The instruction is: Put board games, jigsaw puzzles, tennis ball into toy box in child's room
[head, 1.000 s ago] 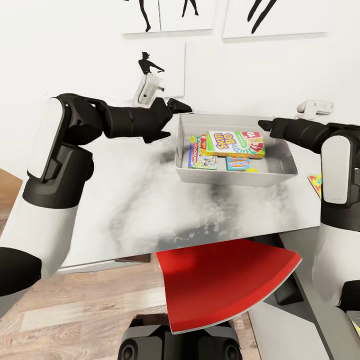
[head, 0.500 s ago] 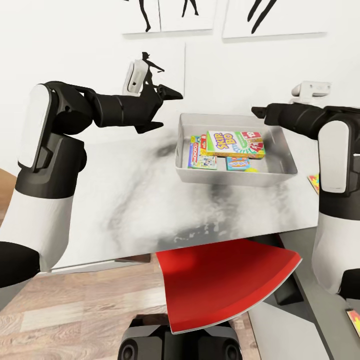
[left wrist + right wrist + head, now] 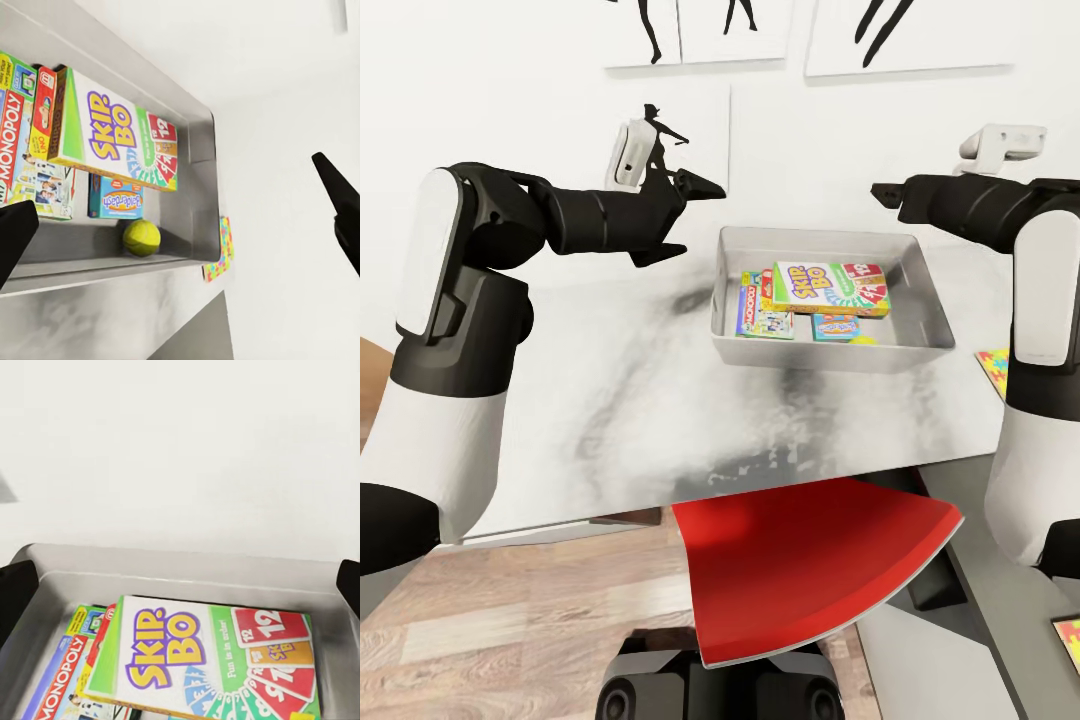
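Observation:
The pale grey toy box point(image 3: 818, 357) stands on the table point(image 3: 610, 400). Inside lie the SKIP-BO box point(image 3: 830, 288), tilted on top of the MONOPOLY box point(image 3: 758, 308), and the small blue board game point(image 3: 834, 327). The tennis ball point(image 3: 863, 340) rests by the near wall. My left gripper point(image 3: 700, 218) hangs open above the box's left rim, my right gripper point(image 3: 888, 198) open above its far right corner. One jigsaw puzzle point(image 3: 992, 368) lies right of the box, another point(image 3: 1068, 640) on the dark wing. The left wrist view shows the ball point(image 3: 142, 237) and SKIP-BO point(image 3: 112, 139).
A red chair point(image 3: 810, 565) is tucked under the table's near edge, in front of my base. The white wall with framed silhouettes point(image 3: 690, 130) stands just behind the toy box. Wooden floor point(image 3: 530, 620) shows at lower left.
My left arm lifted up and away from the toy box's left rim a second ago, then stayed put. My right gripper has just risen from the right rim. The box and toys have not moved.

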